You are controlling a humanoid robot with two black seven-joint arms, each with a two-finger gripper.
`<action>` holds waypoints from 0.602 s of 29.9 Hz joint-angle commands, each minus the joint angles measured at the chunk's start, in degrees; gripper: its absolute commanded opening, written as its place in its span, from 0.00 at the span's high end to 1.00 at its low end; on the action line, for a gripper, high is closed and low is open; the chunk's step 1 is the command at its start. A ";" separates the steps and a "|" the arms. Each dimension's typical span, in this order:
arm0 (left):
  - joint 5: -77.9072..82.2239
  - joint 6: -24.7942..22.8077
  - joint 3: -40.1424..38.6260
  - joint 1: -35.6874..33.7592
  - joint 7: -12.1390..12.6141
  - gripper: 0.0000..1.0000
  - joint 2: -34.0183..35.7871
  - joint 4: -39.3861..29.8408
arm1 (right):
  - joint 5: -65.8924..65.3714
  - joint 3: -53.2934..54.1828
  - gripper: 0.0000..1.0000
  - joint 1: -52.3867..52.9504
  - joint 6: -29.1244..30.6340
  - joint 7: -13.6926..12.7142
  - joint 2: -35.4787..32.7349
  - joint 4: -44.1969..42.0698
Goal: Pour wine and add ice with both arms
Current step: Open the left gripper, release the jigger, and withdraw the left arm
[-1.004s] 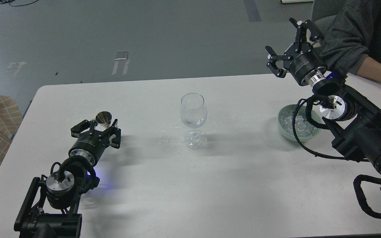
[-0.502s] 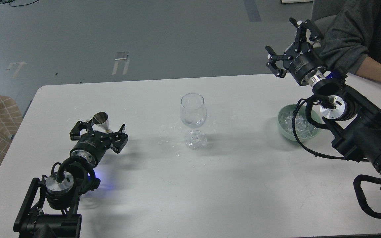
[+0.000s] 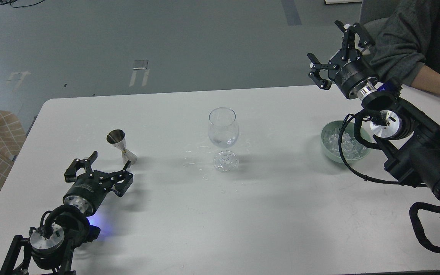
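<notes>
Ice [image 3: 343,143] in bowl [image 3: 327,147] untouched; both end effectors, left [image 3: 98,165] & right [image 3: 332,47], open w/ nothing held, so jigger [image 3: 120,146] could tip if left bumps it.

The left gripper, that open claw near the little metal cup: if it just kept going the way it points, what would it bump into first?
Probably the metal jigger. The left gripper is open and points up and slightly right, with the jigger standing just ahead, near its right finger. Depth is unclear from one view, so it might only graze it.
</notes>
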 commanded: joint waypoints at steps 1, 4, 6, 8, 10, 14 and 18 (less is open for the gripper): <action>-0.05 -6.33 -2.91 2.43 1.97 0.02 0.92 -0.12 | -0.01 0.00 0.00 -0.17 0.00 -0.01 0.00 0.12; 0.03 -11.36 -4.42 2.70 1.88 0.02 2.67 -0.03 | -0.01 0.00 0.00 -0.26 0.09 -0.01 -0.53 0.38; 0.30 -14.60 -5.03 2.70 1.45 0.02 5.47 0.06 | -0.01 0.00 0.00 -0.35 0.09 -0.01 -1.49 1.34; 0.73 -17.16 -5.30 2.00 1.27 0.02 9.00 0.23 | -0.01 0.00 0.00 -0.79 0.09 -0.01 -2.63 2.84; 1.00 -19.45 -5.30 0.42 0.57 0.02 13.12 0.85 | -0.09 -0.09 0.00 -1.05 0.09 -0.27 -3.78 4.33; 4.94 -20.21 -4.51 -7.57 -2.86 0.02 21.13 2.69 | -2.02 -1.93 0.00 -1.14 0.09 -0.45 -7.11 7.76; 14.15 -20.21 -4.16 -17.83 -5.58 0.02 23.33 7.08 | -7.19 -5.17 0.00 -1.23 -0.26 -0.36 -12.72 12.58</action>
